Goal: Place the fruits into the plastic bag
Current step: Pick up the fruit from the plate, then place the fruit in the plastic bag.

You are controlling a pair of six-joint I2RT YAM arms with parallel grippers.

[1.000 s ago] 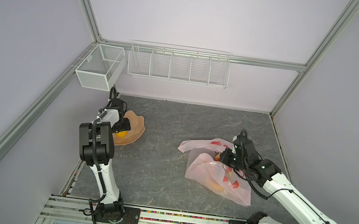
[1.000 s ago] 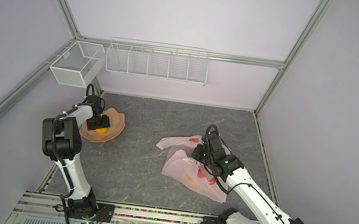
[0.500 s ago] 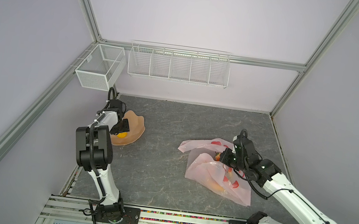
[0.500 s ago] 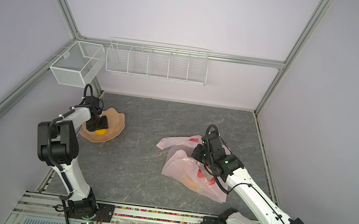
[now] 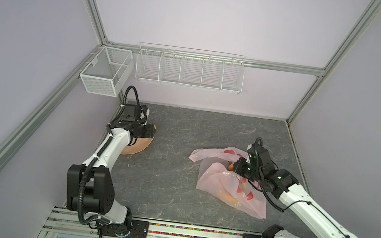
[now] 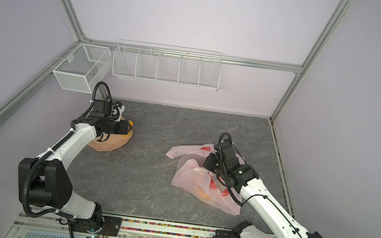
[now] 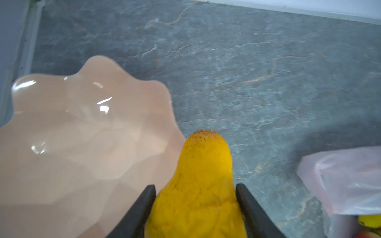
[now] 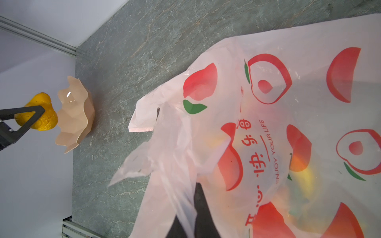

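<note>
Where both top views look down on the grey marbled desk point(image 5: 180, 148), the left claw point(image 5: 152, 129) sits at the back left over a peach-coloured, wavy-edged plastic dish point(image 5: 138, 146). The tip of a yellow pebbled toy pear point(image 6: 130, 123) pokes out past the claw. Well apart, on the right, lies a large translucent pale pink plastic bag point(image 5: 216, 179) printed with red fruit pictures, crumpled on the desk. The right claw point(image 6: 208, 164) is down at the bag's upper edge, and orange fruits point(image 5: 229, 197) glow through the film.

Seen from the left wrist, the left claw point(image 7: 195, 186) is about half open, and its two black fingers point(image 7: 144, 206) press on either flank of the pear point(image 7: 204, 181). The pear's narrow end points outward over the dish's rim point(image 7: 171, 123). A corner of the bag point(image 7: 340, 181) shows to one side.

Seen from the right wrist, the right claw point(image 8: 189, 222) is closed tight, pinching a fold of the bag point(image 8: 268, 123) between its dark fingers point(image 8: 201, 206). Blurred yellow and orange shapes point(image 8: 305, 175) lie inside the bag. Across the desk point(image 8: 123, 61), the pear point(image 8: 41, 121) hangs in the left claw just beside the dish point(image 8: 74, 115).
</note>
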